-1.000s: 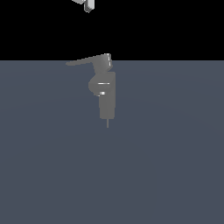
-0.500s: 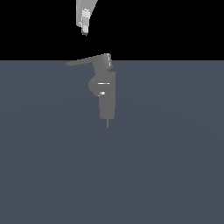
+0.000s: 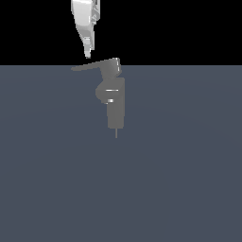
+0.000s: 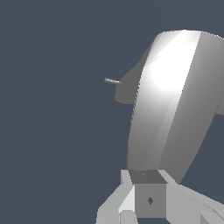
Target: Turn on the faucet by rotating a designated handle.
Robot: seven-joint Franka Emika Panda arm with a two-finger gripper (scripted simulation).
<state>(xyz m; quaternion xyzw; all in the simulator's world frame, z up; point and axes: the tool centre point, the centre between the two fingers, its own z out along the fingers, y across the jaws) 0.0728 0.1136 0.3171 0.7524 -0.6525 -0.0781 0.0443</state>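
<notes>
The grey faucet [image 3: 116,101] stands upright in the middle of the exterior view, with a bulge on the exterior view's left and a thin pin below. Its handle [image 3: 92,65] is a long flat lever that points toward the exterior view's left from a short block on top. My gripper [image 3: 87,53] hangs just above the lever's outer part, fingers together and holding nothing, with a small gap to the lever. In the wrist view the handle [image 4: 170,109] fills much of the frame's right half as a large bright shape, the faucet [image 4: 124,89] shows dark behind it, and the gripper [image 4: 148,199] is at the lever's narrow end.
A flat blue-grey floor [image 3: 179,179] spreads all around the faucet. The background above it is black.
My gripper has come down from the top edge of the exterior view to just above the handle. The faucet and handle have not moved.
</notes>
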